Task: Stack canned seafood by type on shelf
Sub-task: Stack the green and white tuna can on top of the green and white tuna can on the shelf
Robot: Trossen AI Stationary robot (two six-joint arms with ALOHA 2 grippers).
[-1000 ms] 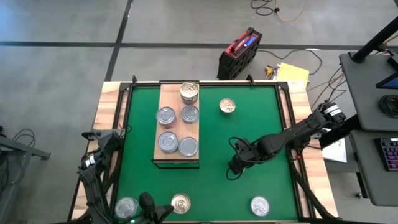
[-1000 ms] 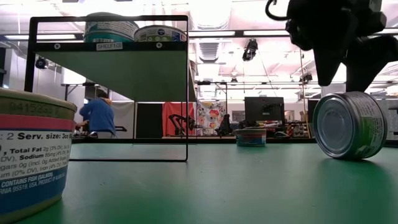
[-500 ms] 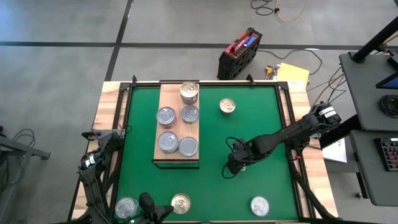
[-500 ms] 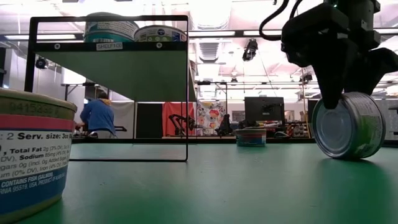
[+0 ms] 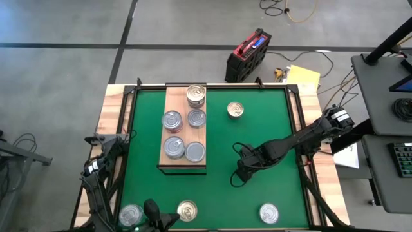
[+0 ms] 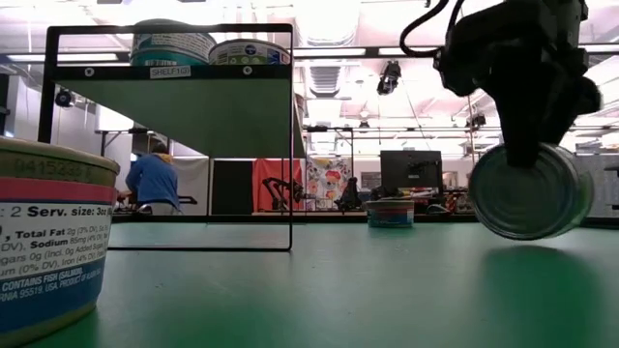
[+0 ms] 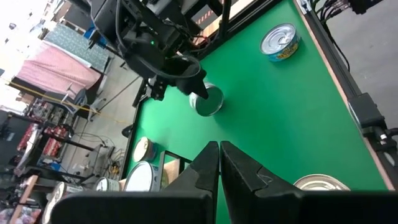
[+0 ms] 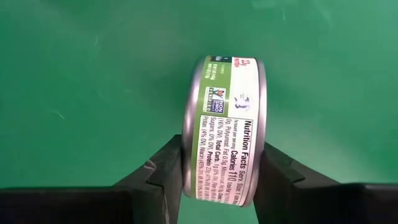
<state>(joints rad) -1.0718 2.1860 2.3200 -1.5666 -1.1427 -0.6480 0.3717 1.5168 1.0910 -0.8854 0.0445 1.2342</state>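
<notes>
From above, I see my right gripper (image 5: 241,169) low over the green mat (image 5: 270,129), right of the shelf (image 5: 174,138), which carries five tins. Loose tins sit on the mat: one gold-lidded (image 5: 235,110) toward the far edge, three along the near edge.

At table height, the green-labelled tin (image 6: 530,201) hangs on edge under that gripper, clear of the mat.

My left wrist camera shows the left gripper (image 7: 219,163) with fingers pressed together, holding nothing, parked at the near-left corner.

My right wrist camera shows both fingers (image 8: 163,171) clamped against the tin's flat faces, label toward me.
</notes>
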